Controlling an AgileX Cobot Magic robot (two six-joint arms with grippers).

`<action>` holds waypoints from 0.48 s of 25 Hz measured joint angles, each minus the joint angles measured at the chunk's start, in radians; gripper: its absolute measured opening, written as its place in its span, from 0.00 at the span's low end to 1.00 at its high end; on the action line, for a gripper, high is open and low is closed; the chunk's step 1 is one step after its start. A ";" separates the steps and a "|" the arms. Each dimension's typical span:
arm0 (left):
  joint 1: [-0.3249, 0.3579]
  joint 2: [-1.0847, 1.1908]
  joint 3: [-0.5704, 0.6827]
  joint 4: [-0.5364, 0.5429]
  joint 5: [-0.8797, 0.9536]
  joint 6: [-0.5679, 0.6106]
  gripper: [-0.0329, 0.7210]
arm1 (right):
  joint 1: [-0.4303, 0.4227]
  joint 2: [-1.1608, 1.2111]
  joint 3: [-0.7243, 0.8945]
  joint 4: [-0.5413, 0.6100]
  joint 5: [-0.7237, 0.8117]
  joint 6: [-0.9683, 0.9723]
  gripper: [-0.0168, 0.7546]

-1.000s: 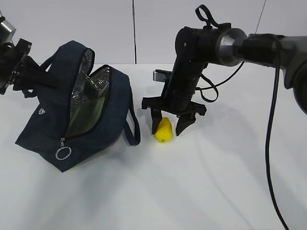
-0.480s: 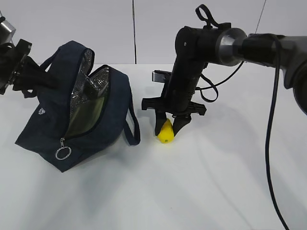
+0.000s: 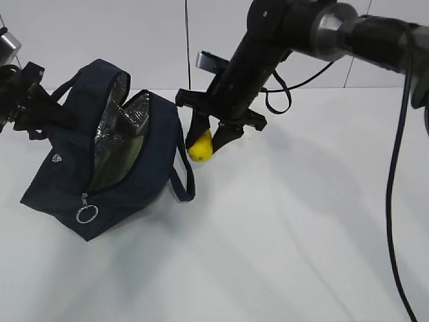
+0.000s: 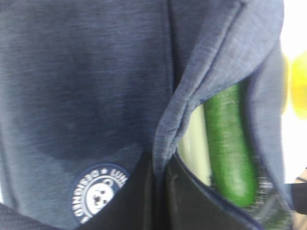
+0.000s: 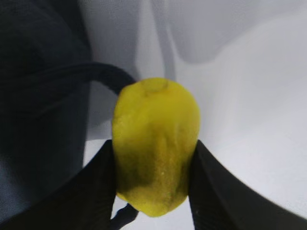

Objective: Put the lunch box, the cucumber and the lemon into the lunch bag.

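One view alone shows the cucumber (image 4: pixel 229 148); right pincer (image 3: pixel 208 137) grips the lemon (image 3: pixel 200 146).

The exterior view is evenly and brightly lit; the white table (image 3: pixel 301 221) is nearly washed out, and only soft, diffuse shadows are cast at about 6 o'clock of the lunch bag (image 3: pixel 67 168) and beneath the right arm. The left wrist view is blurred, most strongly toward 3 o'clock, where the background is overexposed and the lemon is smeared. In the right wrist view the lemon (image 5: pixel 156 143) is rendered softly, the dark area at 9 o'clock is underexposed, and pale shadows are seen at 12 o'clock.
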 joint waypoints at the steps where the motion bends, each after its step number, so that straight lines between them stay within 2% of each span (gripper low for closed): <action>1: 0.000 0.000 0.000 0.011 -0.007 0.000 0.04 | 0.000 -0.012 -0.002 0.014 0.000 -0.005 0.43; 6: 0.000 0.000 0.000 0.058 -0.037 -0.002 0.04 | 0.000 -0.077 -0.004 0.075 0.002 -0.021 0.43; 8: 0.000 0.000 0.000 0.080 -0.046 -0.004 0.04 | 0.000 -0.093 -0.004 0.145 0.004 -0.035 0.43; 12: 0.002 0.000 0.000 0.095 -0.058 -0.008 0.04 | 0.001 -0.103 -0.004 0.355 0.004 -0.104 0.43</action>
